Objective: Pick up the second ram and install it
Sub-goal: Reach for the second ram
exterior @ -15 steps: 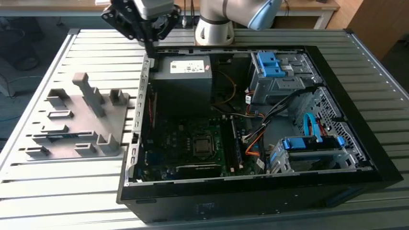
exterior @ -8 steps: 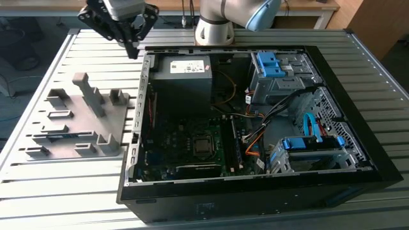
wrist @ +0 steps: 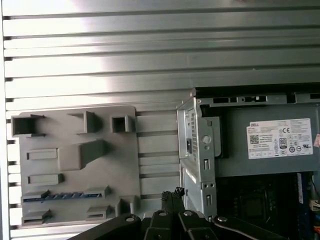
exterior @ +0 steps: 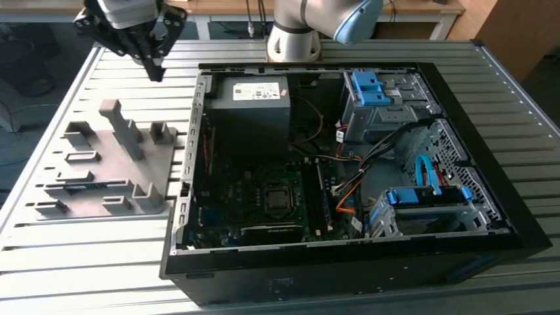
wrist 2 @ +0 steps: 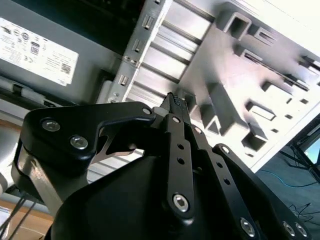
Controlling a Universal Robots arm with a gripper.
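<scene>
The work stands at the approach to the pick: the gripper (exterior: 156,71) hangs over the slatted table (exterior: 88,275) near the far end of the grey fixture plate (exterior: 105,164), beside the corner of the open computer case (exterior: 350,275) on the exterior view's left, and it carries nothing. Its fingertips (wrist 2: 176,102) are drawn together to a point, with no gap visible between them in the second wrist view. The second ram (wrist: 65,196) sits in a low slot between small blocks on the plate, a thin blue-green strip well apart from the gripper and untouched. Taking it would, I judge, call for the fingers to spread first, then line up across the stick's narrow thickness and come down squarely between the neighbouring blocks (the upright ones stand close enough to snag a tilted approach). The exterior view lays out the whole job: the plate, the arm's height above it, and the motherboard (exterior: 262,177) deep inside the case, where the stick belongs; whether a slot there is free I cannot tell. The first wrist view gives the ram most plainly, looking straight down on the plate, with the power supply (wrist: 260,165) beside it. The second wrist view adds the toothed inner faces of the fingers meeting.
</scene>
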